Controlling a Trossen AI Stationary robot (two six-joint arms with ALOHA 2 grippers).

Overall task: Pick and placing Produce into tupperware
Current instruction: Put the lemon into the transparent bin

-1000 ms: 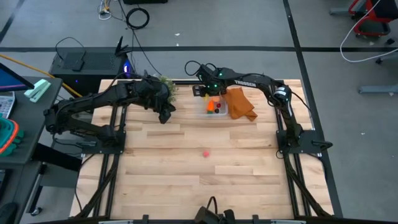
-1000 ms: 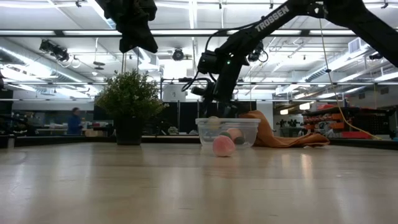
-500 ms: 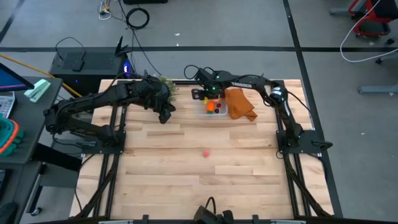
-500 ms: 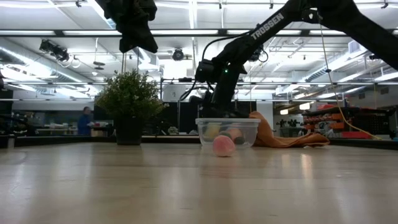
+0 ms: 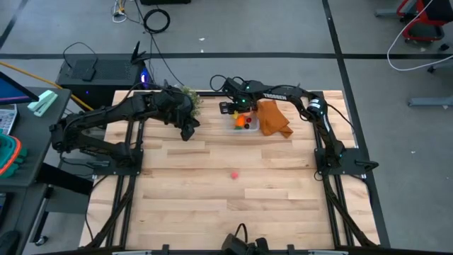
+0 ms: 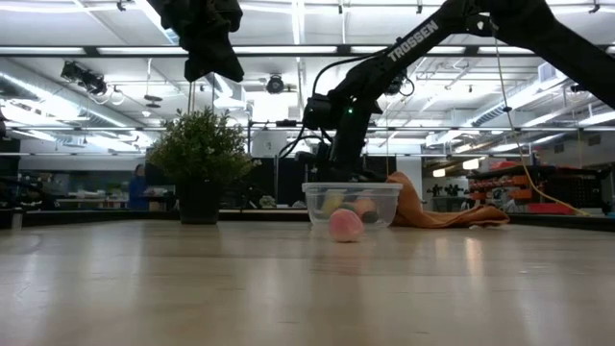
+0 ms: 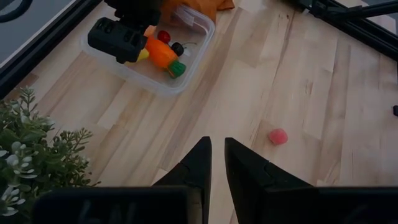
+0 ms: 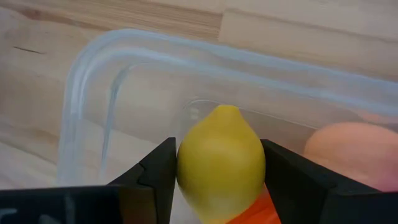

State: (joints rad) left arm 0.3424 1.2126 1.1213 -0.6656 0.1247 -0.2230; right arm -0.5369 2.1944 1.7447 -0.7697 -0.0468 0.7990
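Observation:
The clear tupperware (image 5: pixel 244 124) stands at the table's far middle; it also shows in the low view (image 6: pixel 352 204) and the left wrist view (image 7: pixel 155 68). In it lie an orange carrot (image 7: pixel 163 55), a red fruit (image 7: pixel 163 36) and a dark berry (image 7: pixel 177 48). My right gripper (image 8: pixel 219 163) reaches down into the box, shut on the yellow lemon (image 8: pixel 221 158). A pink fruit (image 5: pixel 233 173) lies on the bare table (image 7: pixel 278 136). My left gripper (image 7: pixel 216 163) is shut and empty, high above the table, left of the box (image 5: pixel 190 130). My right gripper pinches the lemon's two sides (image 8: pixel 186 168) between its two fingers, one finger on each side of its middle. The fingers come from above, pointing down into the tupperware. The lemon sits inside the box, just over the carrot (image 8: pixel 249 205); whether it rests on it I cannot tell.
A bushy green plant in a dark pot (image 5: pixel 187 98) stands at the far edge, left of the box (image 6: pixel 200 159). An orange cloth (image 5: pixel 273 119) lies bunched right of the box. A peach-pink fruit (image 8: pixel 348 149) lies in the box beside the lemon. The near half of the table is bare wood.
My right gripper has gone down into the tupperware with the lemon, which has dropped from rim height to inside the box, and has kept still for the last half second.

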